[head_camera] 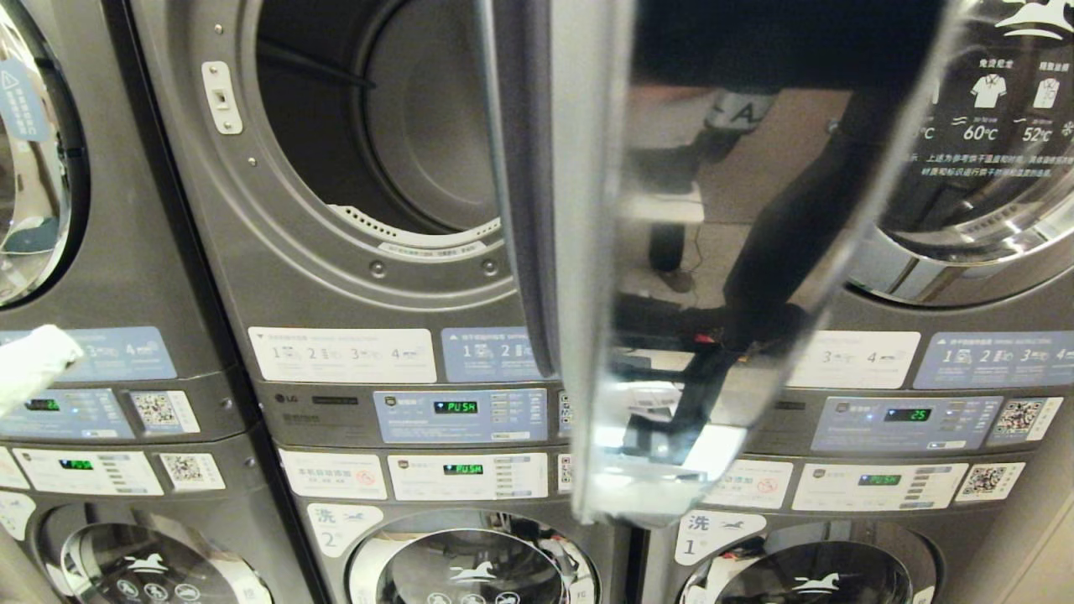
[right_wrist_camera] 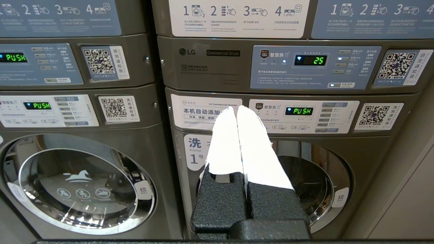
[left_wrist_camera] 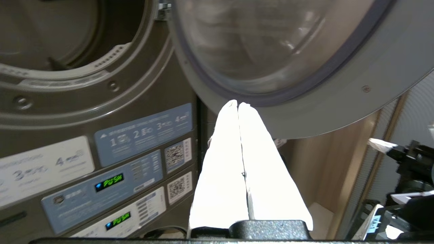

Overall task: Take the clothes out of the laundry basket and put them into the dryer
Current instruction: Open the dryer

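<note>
My left gripper (left_wrist_camera: 238, 103) has its fingers pressed together on nothing; it sits just below the rim of the open dryer door (left_wrist_camera: 305, 67). My right gripper (right_wrist_camera: 236, 108), also pinched empty, is parked facing the lower washer (right_wrist_camera: 305, 183). Beyond the left claw, up and aside, the dryer drum (head_camera: 403, 117) gapes empty. I see no clothes or basket; I judge them soft, light, best pinched at a bunched fold.

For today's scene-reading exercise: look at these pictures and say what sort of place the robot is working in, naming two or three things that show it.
Most likely a self-service laundromat: stacked LG commercial dryer and washer units side by side, QR-code payment stickers, and numbered instruction labels on each machine.
</note>
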